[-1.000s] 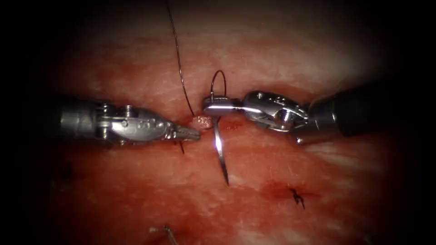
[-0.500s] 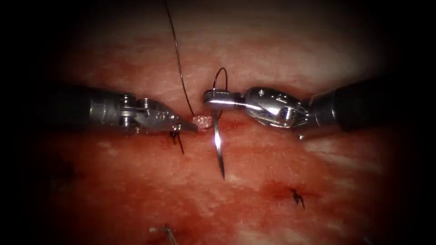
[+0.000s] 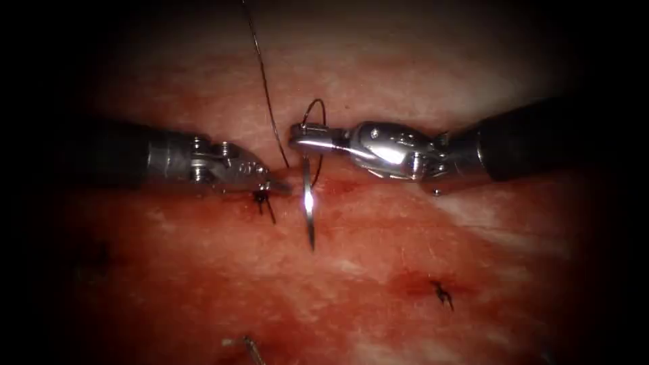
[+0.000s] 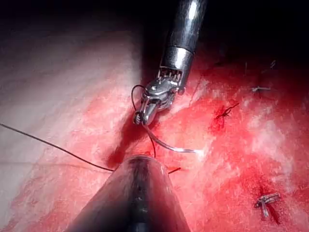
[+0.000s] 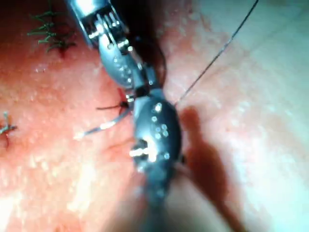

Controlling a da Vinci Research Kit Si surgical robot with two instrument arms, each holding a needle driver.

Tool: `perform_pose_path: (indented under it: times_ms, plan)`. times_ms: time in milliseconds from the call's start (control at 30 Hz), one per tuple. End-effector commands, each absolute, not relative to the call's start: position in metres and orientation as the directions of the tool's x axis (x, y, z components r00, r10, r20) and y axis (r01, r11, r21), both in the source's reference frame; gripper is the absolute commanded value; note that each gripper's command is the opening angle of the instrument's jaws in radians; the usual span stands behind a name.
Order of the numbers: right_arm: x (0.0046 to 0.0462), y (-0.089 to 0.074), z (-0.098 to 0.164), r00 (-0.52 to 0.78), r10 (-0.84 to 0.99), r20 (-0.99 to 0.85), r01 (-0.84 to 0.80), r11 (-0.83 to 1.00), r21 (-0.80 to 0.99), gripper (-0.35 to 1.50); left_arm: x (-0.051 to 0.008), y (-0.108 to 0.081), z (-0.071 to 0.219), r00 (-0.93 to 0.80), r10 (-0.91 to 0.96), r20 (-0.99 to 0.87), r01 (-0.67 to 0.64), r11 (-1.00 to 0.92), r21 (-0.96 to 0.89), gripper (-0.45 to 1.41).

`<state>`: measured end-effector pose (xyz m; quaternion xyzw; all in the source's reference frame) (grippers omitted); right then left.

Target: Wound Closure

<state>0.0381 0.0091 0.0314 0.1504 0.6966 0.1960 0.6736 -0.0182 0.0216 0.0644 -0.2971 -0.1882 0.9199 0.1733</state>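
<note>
- The tissue (image 3: pixel 405 257), wet with red fluid (image 3: pixel 318 318), spreads under both tools; its cut (image 3: pixel 338 186) runs across between their tips.
- The right arm's tool (image 3: pixel 297 137) comes in from the right above the cut; its jaws are clenched on the curved needle near the thread end of its curve. The left wrist view shows this tool (image 4: pixel 140 117) with the needle (image 4: pixel 176 147) curving away from its jaws.
- The left arm's tool (image 3: pixel 278 185) lies along the cut from the left, its tip at the cut's edge just beside the needle. I cannot tell whether its jaws are parted or closed, nor whether they hold tissue. The right wrist view shows it (image 5: pixel 126 89) nose to nose with the right tool (image 5: pixel 154 125).
- The needle (image 3: pixel 309 203) hangs below the right jaws, its body crossing the cut and its point over the tissue beyond it; the point looks free of the tissue.
- The thread (image 3: pixel 265 88) runs from the dark top edge to the cut's left part, and a small loop (image 3: pixel 315 108) arches above the right jaws.
- Dark knotted stitches sit near the left tool's tip (image 3: pixel 261 198) and well off to the lower right (image 3: pixel 443 293).
</note>
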Motion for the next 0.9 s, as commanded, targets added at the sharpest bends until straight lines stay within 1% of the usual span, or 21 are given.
perform_pose_path:
  times_ms: [33, 367, 567, 900]
  plan:
    - [0.0389, 0.009, 0.0323, -0.05, 0.449, -0.892, -0.056, 0.89, 0.452, -0.35, -0.0188, 0.0207, 0.0655, -0.778, 0.428, -0.46, -0.2, -0.863, -0.465, -0.45]
    - [0.0391, 0.0093, 0.0328, -0.048, 0.394, -0.918, -0.063, 0.916, 0.397, -0.35, -0.0194, 0.0192, 0.0681, -0.828, 0.408, -0.385, -0.15, -0.822, -0.549, -0.45]
    - [0.0392, 0.0094, 0.033, -0.045, 0.317, -0.947, -0.066, 0.945, 0.319, -0.35, -0.0196, 0.0186, 0.0704, -0.849, 0.402, -0.343, -0.146, -0.802, -0.579, -0.45]
    - [0.0399, 0.0111, 0.0349, -0.033, 0.274, -0.961, -0.104, 0.956, 0.276, -0.35, -0.0198, 0.0169, 0.0682, -0.85, 0.395, -0.348, -0.131, -0.799, -0.587, -0.45]
